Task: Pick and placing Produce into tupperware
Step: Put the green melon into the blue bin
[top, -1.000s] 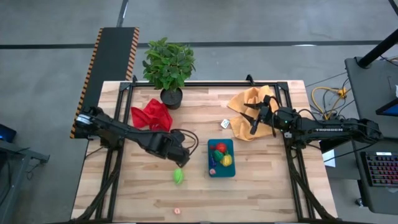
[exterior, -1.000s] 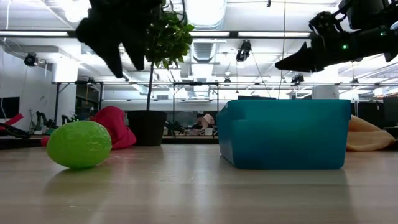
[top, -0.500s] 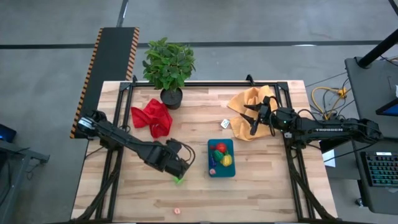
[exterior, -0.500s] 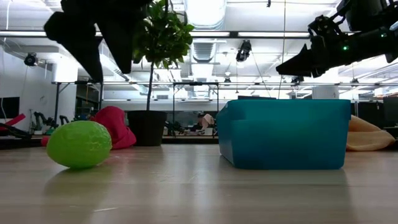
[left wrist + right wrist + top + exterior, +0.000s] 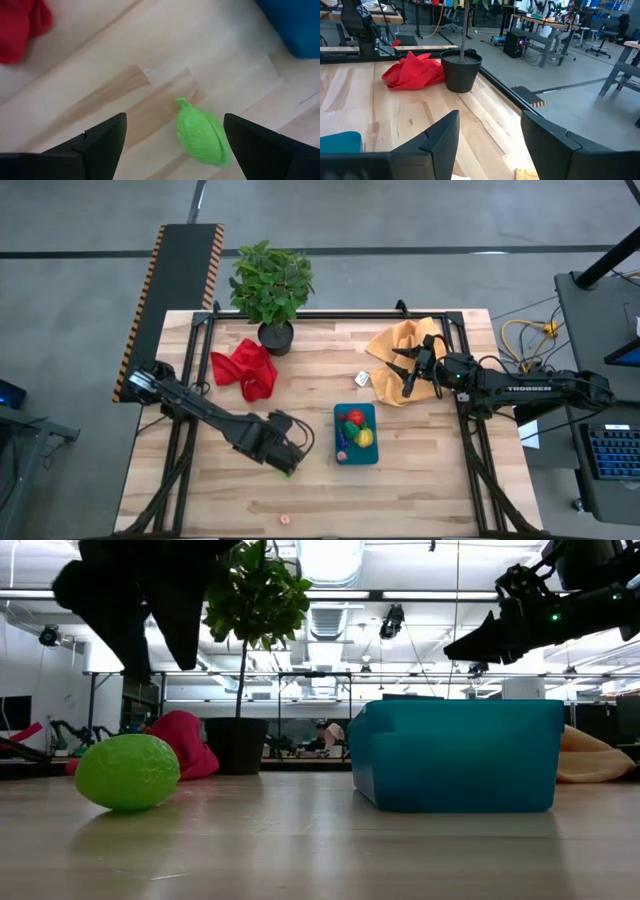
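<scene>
A green toy fruit (image 5: pixel 200 137) lies on its side on the wood, left of the tupperware (image 5: pixel 358 458), and is almost covered by my left gripper (image 5: pixel 283 458) in the high view. My left gripper (image 5: pixel 174 120) hangs open above it, one finger on either side, touching nothing. The low view shows the fruit (image 5: pixel 127 771) on the table with the gripper (image 5: pixel 155 650) well above it. The teal tupperware (image 5: pixel 460 755) holds red (image 5: pixel 355 417), green and yellow (image 5: pixel 365 437) produce. My right gripper (image 5: pixel 405 375) waits open over the mustard cloth.
A potted plant (image 5: pixel 270 290) and a red cloth (image 5: pixel 245 368) sit at the far left of the table. The mustard cloth (image 5: pixel 405 345) lies far right, with a small white item (image 5: pixel 362 380) beside it. A pink speck (image 5: pixel 285 518) lies near the near edge.
My left gripper has moved toward the table's near edge, from beside the red cloth to a place over the green fruit, staying open. The fruit and the tupperware have kept still.
</scene>
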{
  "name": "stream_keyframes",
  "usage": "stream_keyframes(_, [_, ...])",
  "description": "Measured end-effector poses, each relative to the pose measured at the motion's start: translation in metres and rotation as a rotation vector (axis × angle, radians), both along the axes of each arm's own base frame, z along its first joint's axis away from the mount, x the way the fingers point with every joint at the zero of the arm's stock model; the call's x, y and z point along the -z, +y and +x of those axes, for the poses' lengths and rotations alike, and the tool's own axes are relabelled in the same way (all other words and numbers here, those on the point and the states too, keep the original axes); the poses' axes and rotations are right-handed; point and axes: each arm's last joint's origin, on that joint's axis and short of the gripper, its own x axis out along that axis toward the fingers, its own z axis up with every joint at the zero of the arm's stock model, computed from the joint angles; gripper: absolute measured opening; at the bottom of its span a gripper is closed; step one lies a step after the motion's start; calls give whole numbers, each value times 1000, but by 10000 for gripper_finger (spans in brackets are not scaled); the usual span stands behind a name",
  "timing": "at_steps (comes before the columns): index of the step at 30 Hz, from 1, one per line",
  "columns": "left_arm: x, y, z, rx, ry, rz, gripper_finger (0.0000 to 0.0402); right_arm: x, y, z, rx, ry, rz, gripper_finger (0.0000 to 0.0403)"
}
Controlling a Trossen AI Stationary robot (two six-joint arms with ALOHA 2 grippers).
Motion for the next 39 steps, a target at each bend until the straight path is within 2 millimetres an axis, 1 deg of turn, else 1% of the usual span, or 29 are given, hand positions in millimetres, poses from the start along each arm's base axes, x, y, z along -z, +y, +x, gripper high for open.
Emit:
stream_keyframes(7, [-1,2,1,157,22,44,317,0,0,0,0,0,-1,206])
stream_keyframes(14, [-1,8,5,164,23,27,321,0,0,0,0,0,-1,206])
stream_keyframes(18, [-1,12,10,153,8,-12,346,0,0,0,0,0,-1,206])
stream_keyframes(24, [3,14,17,235,-34,-35,390,0,0,0,-1,0,-4,206])
stream_keyframes(25, [3,14,19,227,-45,-54,393,0,0,0,-1,1,-4,206])
stream_keyframes(28, [4,15,20,113,-39,-161,395,0,0,0,-1,0,-4,206])
stream_keyframes(30, [4,14,19,67,-33,-206,395,0,0,0,-1,0,-4,206])
stream_keyframes(34, [6,5,15,18,-28,-240,395,0,0,0,-1,0,-4,206])
stream_keyframes(39, [10,-1,11,-52,-25,-257,395,0,0,0,-1,0,-4,206])
